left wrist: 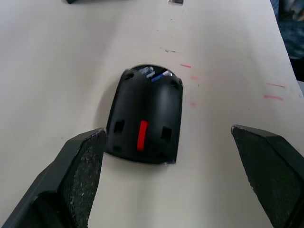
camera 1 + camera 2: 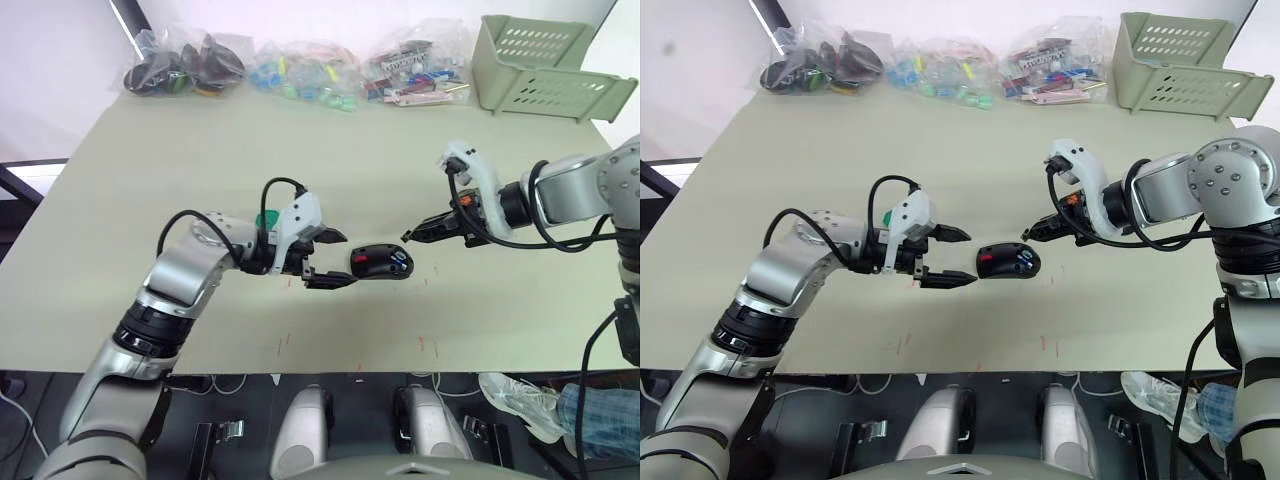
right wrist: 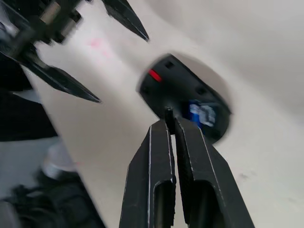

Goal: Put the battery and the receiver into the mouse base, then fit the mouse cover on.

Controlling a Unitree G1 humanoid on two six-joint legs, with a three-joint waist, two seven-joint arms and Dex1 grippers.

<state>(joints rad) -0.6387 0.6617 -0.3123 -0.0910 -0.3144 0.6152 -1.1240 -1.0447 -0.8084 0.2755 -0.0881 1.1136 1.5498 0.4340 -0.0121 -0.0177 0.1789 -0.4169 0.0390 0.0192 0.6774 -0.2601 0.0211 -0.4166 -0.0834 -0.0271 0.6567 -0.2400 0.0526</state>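
Note:
The black mouse base lies on the table's middle, its red patch showing. The blue battery sits inside its compartment. My left gripper is open, its two fingers spread just left of the base, on either side of its near end without touching it. My right gripper hovers just right of and above the base, shut on a tiny black piece at its tips, which appears to be the receiver. The mouse cover is out of view.
A green disc lies behind my left wrist. Clear bags of small parts line the table's far edge, with a pale green basket at the far right. A person's shoe is on the floor at the lower right.

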